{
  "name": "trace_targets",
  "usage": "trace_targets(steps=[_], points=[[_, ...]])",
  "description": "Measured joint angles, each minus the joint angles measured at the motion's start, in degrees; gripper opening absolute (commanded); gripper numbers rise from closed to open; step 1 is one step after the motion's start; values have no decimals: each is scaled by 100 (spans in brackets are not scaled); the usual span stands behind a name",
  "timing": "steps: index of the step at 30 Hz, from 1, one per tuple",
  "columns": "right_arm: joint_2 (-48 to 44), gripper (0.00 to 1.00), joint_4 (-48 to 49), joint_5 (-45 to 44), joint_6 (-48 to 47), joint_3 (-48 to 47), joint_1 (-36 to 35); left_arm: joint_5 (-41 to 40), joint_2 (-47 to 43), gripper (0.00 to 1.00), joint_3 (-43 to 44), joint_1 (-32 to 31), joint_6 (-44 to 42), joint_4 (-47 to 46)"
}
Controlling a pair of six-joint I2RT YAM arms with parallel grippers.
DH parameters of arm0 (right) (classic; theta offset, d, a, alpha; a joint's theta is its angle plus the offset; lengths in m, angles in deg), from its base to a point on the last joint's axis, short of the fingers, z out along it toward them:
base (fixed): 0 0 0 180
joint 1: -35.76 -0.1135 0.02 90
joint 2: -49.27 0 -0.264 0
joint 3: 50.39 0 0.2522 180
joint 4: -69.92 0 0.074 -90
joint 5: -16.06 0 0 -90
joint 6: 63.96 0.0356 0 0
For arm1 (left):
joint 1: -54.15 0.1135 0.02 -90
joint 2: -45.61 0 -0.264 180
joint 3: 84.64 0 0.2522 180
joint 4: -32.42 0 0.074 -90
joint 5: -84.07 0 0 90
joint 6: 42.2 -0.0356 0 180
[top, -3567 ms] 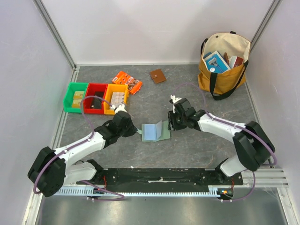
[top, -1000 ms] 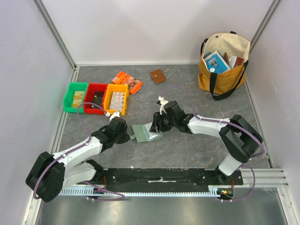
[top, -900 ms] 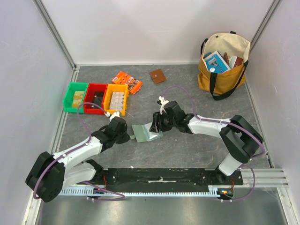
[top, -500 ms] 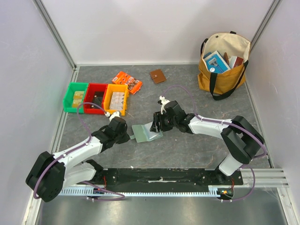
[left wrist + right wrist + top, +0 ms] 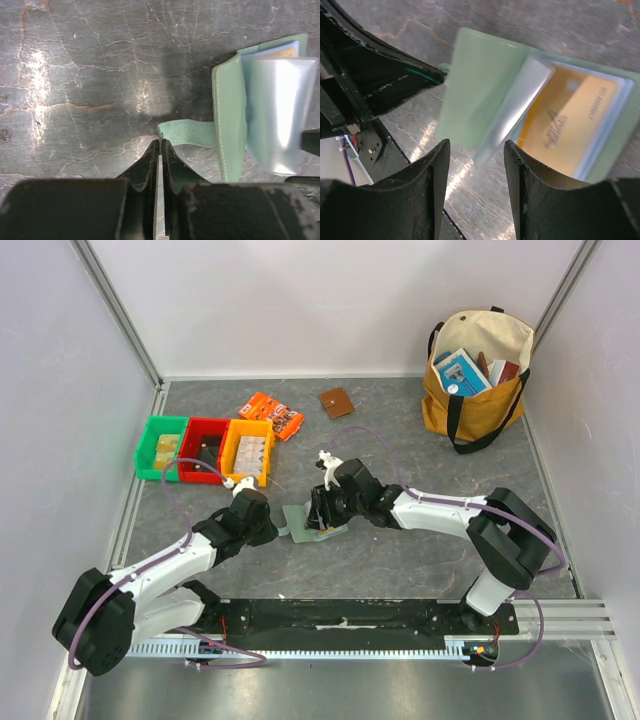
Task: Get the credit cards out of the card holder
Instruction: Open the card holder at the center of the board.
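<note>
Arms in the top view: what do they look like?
The left arm and right arm match: white links, bulky black joints, and a purple cable looping alongside each. The jaws are plain black and tapered.

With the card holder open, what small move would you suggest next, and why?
Probably lower the right gripper onto the edge of the tan-orange card: its jaws stand open over the card holder, and the left gripper pinches the tab.

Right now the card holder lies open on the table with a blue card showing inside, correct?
Not blue: the card showing inside the open card holder is tan-orange, as the right wrist view shows. The holder does lie open on the table.
</note>
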Motion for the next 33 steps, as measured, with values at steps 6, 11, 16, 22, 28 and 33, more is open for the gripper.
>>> trace_targets(steps=[6, 11, 16, 22, 28, 33], points=[[407, 60, 125, 118, -101, -339, -245, 11, -437, 36, 13, 0, 2, 116], [907, 63, 120, 234, -205, -511, -402, -15, -1115, 67, 107, 0, 31, 411], [1156, 63, 125, 282, -289, -638, -448, 4, -1777, 73, 302, 0, 57, 595], [1176, 61, 122, 280, -350, -658, -450, 157, -1867, 66, 492, 0, 74, 546], [1150, 54, 76, 120, -400, -658, -450, 492, -1226, 53, 496, 2, 197, 205], [802, 52, -72, -219, -549, -619, -450, 686, -564, 40, 520, 2, 297, -262]])
